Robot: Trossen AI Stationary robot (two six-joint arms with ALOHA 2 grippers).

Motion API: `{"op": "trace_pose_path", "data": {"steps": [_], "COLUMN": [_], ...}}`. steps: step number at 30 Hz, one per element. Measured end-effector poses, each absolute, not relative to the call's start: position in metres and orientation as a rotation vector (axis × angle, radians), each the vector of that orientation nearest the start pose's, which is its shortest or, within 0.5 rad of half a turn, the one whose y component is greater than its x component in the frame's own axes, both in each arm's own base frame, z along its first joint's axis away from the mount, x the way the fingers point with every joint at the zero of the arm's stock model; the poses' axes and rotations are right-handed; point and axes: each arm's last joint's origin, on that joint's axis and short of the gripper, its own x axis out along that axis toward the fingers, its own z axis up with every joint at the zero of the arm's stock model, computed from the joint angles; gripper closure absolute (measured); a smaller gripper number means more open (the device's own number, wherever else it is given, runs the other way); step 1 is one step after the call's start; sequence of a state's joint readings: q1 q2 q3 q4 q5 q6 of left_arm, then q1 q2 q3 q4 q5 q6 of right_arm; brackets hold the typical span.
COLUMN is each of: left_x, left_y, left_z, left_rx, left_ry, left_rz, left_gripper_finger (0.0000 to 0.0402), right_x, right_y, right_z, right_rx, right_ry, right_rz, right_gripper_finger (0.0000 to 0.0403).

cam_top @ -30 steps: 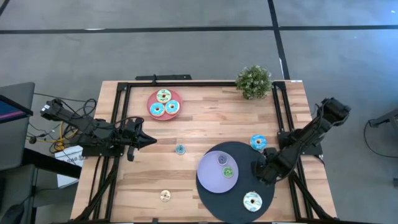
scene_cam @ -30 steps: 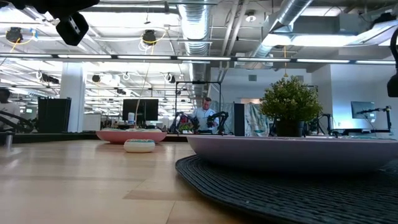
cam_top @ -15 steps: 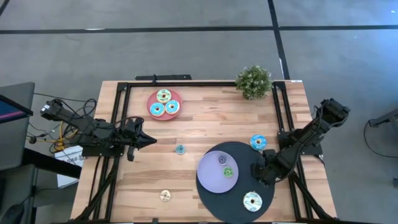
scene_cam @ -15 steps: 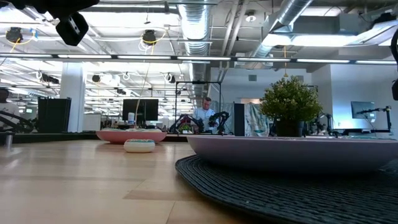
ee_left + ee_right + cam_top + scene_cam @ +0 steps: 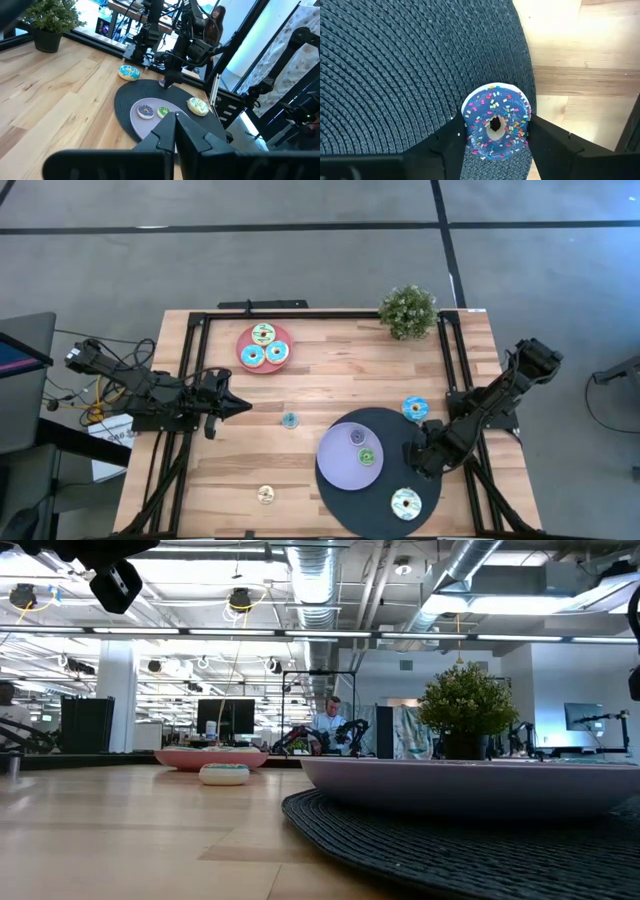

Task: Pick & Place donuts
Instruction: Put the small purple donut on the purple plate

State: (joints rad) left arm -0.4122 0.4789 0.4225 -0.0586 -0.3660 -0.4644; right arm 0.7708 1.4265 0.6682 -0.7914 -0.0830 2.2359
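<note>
A dark-blue iced donut with sprinkles [image 5: 495, 126] lies on the black woven mat [image 5: 385, 428], close to the mat's right rim. My right gripper [image 5: 496, 142] points down over it with one finger on each side. In the high view the right gripper [image 5: 420, 452] hides this donut. A lavender plate [image 5: 345, 465] on the mat holds a purple donut [image 5: 357, 437] and a green donut [image 5: 367, 457]. A cream-iced donut [image 5: 405, 503] rests on the mat's near part. My left gripper [image 5: 245, 406] hangs shut above the table's left edge, holding nothing. My right gripper pinches the blue donut between its two fingers, which meet opposite sides of its outer rim [image 5: 467, 131]. The fingers come from above, pointing down. The donut sits flat, icing up, on the mat.
A pink plate [image 5: 264, 347] with three donuts stands at the far left. A light-blue donut [image 5: 414, 408], a small teal one [image 5: 290, 420] and a tan one [image 5: 265, 495] lie on bare wood. A potted plant [image 5: 408, 310] stands at the far right corner.
</note>
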Motion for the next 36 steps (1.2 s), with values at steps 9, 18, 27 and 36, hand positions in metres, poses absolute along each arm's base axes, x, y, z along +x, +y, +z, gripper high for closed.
{"op": "trace_pose_path", "data": {"steps": [9, 18, 27, 36], "left_x": [0.121, 0.121, 0.121, 0.120], "left_y": [-0.042, -0.043, -0.044, -0.045], "left_z": [0.260, 0.260, 0.258, 0.253], "left_rx": [-0.420, -0.420, -0.414, -0.413], "left_ry": [0.116, 0.134, 0.159, 0.224], "left_rz": [-0.021, -0.069, -0.086, -0.118], "left_gripper_finger": [0.0401, 0.0401, 0.0401, 0.0401], "right_x": [0.165, 0.225, 0.294, 0.358], "right_y": [0.157, 0.149, 0.117, 0.138], "right_z": [0.174, 0.227, 0.249, 0.233], "right_rx": [1.168, 1.146, 1.102, 0.966], "right_ry": [1.216, 0.821, 0.749, 1.041], "right_rz": [-0.983, -0.691, -0.545, -0.662], "right_gripper_finger": [0.0223, 0.0232, 0.0253, 0.0265]}}
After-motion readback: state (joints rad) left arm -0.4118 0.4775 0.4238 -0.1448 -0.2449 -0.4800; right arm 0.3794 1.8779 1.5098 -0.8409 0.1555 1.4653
